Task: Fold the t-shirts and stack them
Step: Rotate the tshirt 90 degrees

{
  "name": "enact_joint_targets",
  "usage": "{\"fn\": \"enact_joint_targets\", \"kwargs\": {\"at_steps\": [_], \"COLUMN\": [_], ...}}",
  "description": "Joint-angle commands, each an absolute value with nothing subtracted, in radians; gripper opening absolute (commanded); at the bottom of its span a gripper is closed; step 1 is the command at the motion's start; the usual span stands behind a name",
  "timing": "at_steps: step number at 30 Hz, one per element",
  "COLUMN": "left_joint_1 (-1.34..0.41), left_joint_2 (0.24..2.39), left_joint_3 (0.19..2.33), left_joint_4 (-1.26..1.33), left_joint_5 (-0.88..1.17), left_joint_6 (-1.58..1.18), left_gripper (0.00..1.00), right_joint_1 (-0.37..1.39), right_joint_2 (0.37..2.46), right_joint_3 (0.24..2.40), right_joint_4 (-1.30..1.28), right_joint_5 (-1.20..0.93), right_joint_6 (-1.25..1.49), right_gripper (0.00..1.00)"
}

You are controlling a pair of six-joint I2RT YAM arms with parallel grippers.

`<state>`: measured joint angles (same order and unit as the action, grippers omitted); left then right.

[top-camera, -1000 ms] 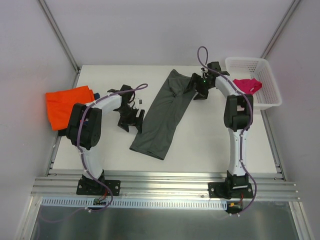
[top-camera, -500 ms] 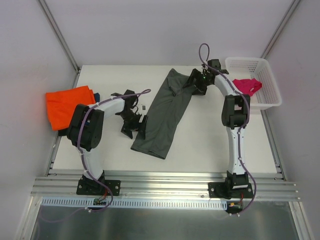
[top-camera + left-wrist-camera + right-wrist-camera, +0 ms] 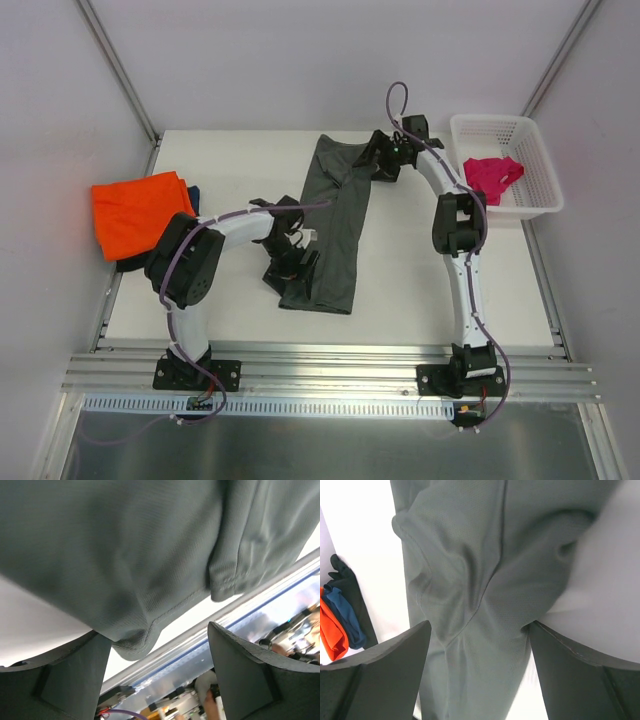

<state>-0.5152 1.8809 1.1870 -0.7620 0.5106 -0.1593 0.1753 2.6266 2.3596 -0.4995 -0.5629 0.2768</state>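
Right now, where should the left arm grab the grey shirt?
On the grey shirt, likely the near hem corner, coming from its left edge. It lies flat as a long strip, and the left gripper hangs open over that corner, hem between its fingers.

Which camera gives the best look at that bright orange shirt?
The top external view: the orange shirt lies in plain sight on the left, almost whole. The right wrist view catches only a sliver at its left edge. The left wrist view shows none of it.
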Motion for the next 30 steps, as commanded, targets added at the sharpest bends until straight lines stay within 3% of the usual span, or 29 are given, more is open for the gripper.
{"fn": "enact_joint_targets", "kwargs": {"at_steps": [1,10,15,16,17,23,27,30], "left_joint_1": [-0.584,-0.735,-0.742,-0.730,-0.720,-0.606,-0.520,-0.483], "left_joint_2": [1.887,1.875,1.803,1.783,1.761,1.667,1.680,1.698], "left_joint_3": [1.167,1.178,1.173,1.169,1.161,1.143,1.166,1.169], "left_joint_4": [-0.729,-0.709,-0.719,-0.724,-0.727,-0.739,-0.741,-0.739], "left_joint_5": [0.543,0.531,0.462,0.447,0.422,0.388,0.387,0.406], "left_joint_6": [-0.184,-0.190,-0.152,-0.143,-0.140,-0.097,-0.112,-0.150], "left_gripper": [0.77,0.79,0.83,0.91,0.93,0.99,0.97,0.88], "right_joint_1": [0.198,0.224,0.215,0.210,0.195,0.146,0.181,0.231], "right_joint_2": [2.677,2.703,2.579,2.535,2.451,2.124,1.889,1.741], "right_joint_3": [2.417,2.448,2.372,2.327,2.240,1.852,1.417,1.205], "right_joint_4": [-0.473,-0.448,-0.524,-0.552,-0.563,-0.696,-0.695,-0.667], "right_joint_5": [-0.540,-0.552,-0.519,-0.503,-0.489,-0.451,-0.465,-0.494], "right_joint_6": [0.296,0.311,0.206,0.190,0.177,0.101,0.130,0.173], "right_gripper": [0.84,0.84,0.85,0.85,0.85,0.85,0.84,0.79]}}
